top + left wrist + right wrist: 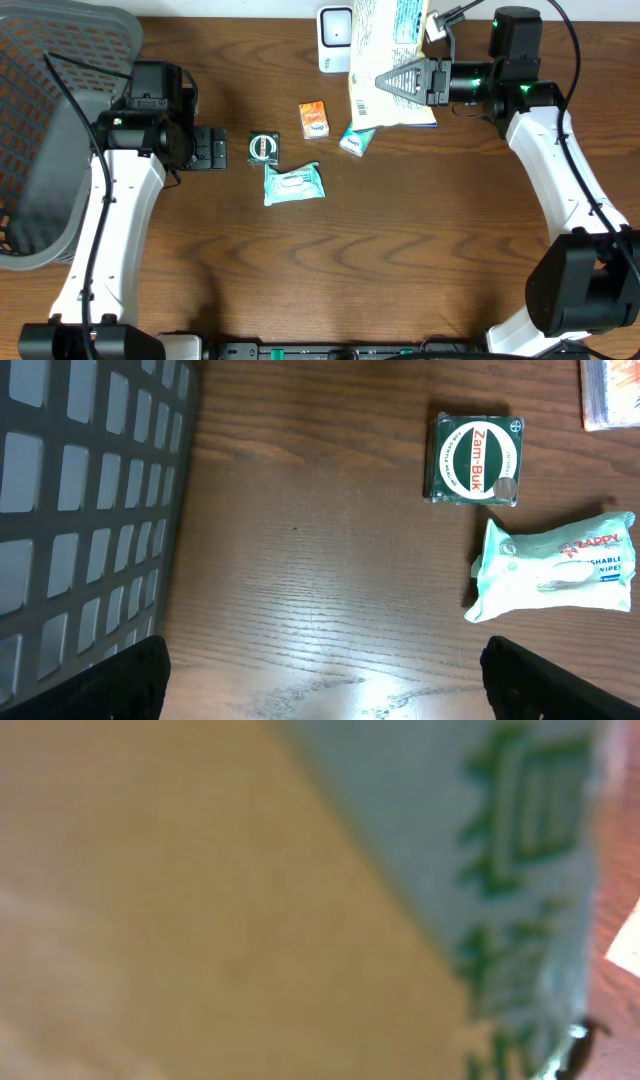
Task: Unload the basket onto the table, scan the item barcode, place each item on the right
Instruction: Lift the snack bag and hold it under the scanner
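Note:
My right gripper [400, 80] is shut on a large yellow packet [385, 50] with blue and white print, held up at the back of the table. The packet's left edge is beside the white barcode scanner [335, 38]. In the right wrist view the blurred packet [200, 900] fills the frame and hides the fingers. My left gripper [215, 150] hangs open over bare wood at the left, with nothing between its fingers [325, 685]. Only the dark fingertips [130, 680] show at the bottom corners of the left wrist view.
A green Zam-Buk tin [263, 148] [473, 458] and a pale wipes pack [293, 184] [555, 565] lie mid-table. An orange box [314, 119] and a small blue-white pack [356, 141] lie nearer the scanner. A grey mesh basket [60, 130] [80, 510] stands at the far left.

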